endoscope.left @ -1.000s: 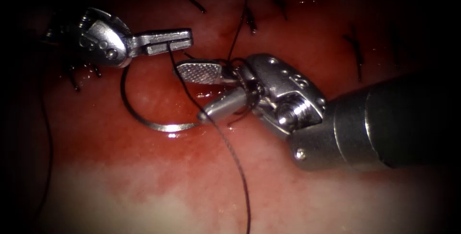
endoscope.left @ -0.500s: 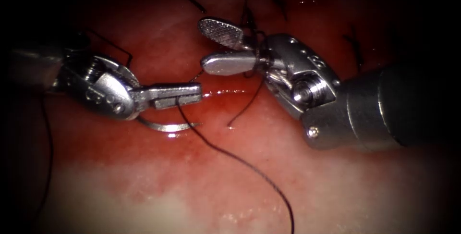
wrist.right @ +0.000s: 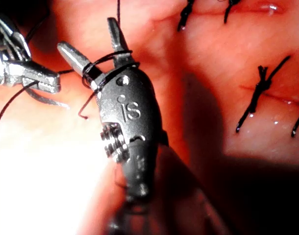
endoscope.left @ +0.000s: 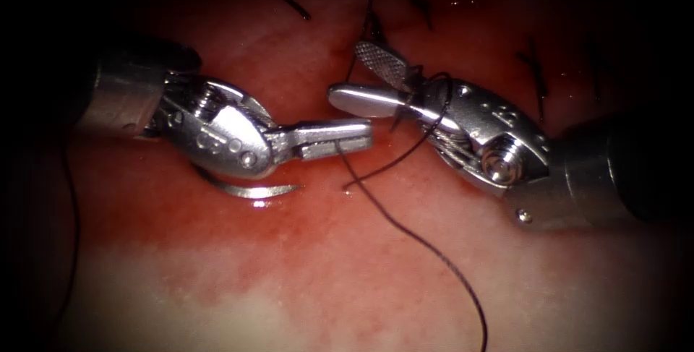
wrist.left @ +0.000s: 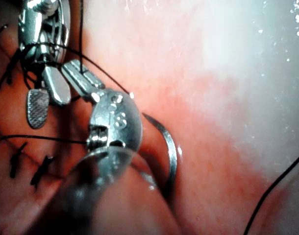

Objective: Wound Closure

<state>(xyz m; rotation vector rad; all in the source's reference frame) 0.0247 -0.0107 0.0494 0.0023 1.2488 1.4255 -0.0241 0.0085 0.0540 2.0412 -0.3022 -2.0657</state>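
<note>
My left tool (endoscope.left: 361, 135) has its jaws shut on the dark thread (endoscope.left: 405, 229) just behind their tips, also seen in the left wrist view (wrist.left: 81, 78). The thread trails from there down across the tissue (endoscope.left: 347, 287). My right tool (endoscope.left: 347, 71) faces it with jaws open and holds nothing; a loop of thread (endoscope.left: 434, 110) is wound around the base of its jaws (wrist.right: 108, 61). The curved needle (endoscope.left: 249, 191) lies on the tissue under the left tool, held by neither tool, its rear half hidden by the tool's wrist. A short free thread end (endoscope.left: 361, 178) stands up behind the right tool's jaws.
Several finished stitches with cut thread ends (endoscope.left: 535, 70) sit along the closed cut at the back, also in the right wrist view (wrist.right: 260, 88). Red fluid (endoscope.left: 303, 215) wets the tissue around the needle. Another strand of thread (endoscope.left: 72, 215) runs along the far left.
The left tool came down and moved right, carrying the thread toward the right tool. The right tool rose and drew back to the right, and thread now loops around its jaws. The needle stayed put.
</note>
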